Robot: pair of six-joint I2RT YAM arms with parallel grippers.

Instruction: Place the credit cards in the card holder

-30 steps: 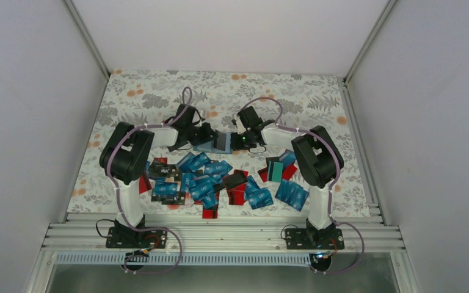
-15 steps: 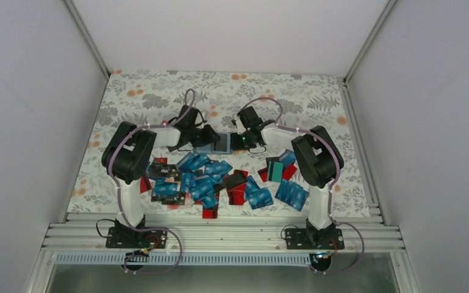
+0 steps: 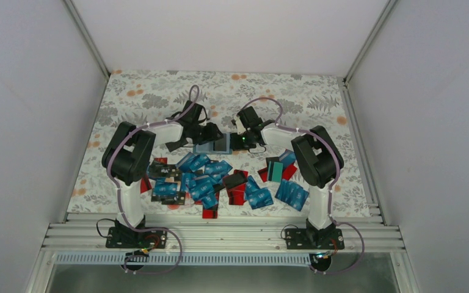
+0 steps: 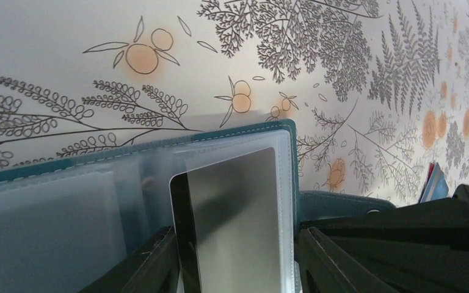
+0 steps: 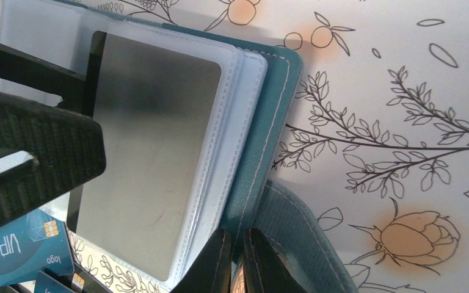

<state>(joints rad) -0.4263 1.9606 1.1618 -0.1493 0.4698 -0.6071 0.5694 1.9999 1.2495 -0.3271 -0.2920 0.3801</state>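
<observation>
The teal card holder [image 3: 215,145] lies open on the floral cloth between both grippers. In the left wrist view a dark card [image 4: 232,207] sits partly inside a clear sleeve of the card holder [image 4: 159,146]. My left gripper [image 4: 235,244] is open, one finger on each side of that card, pinching nothing. My right gripper [image 5: 237,244] is shut on the card holder's teal cover edge [image 5: 275,122]; the same card [image 5: 152,152] shows there under the plastic. The other credit cards [image 3: 210,180], mostly blue with some red and black, lie in a loose heap nearer the arm bases.
A second cluster of blue cards [image 3: 292,191] and a teal-green card [image 3: 275,171] lie by the right arm. White walls enclose the table on three sides. A metal rail [image 3: 220,235] runs along the near edge.
My left gripper has gone from shut to open, letting go of the card in the sleeve, and its wrist has shifted slightly away. The right gripper and card holder have not moved.
</observation>
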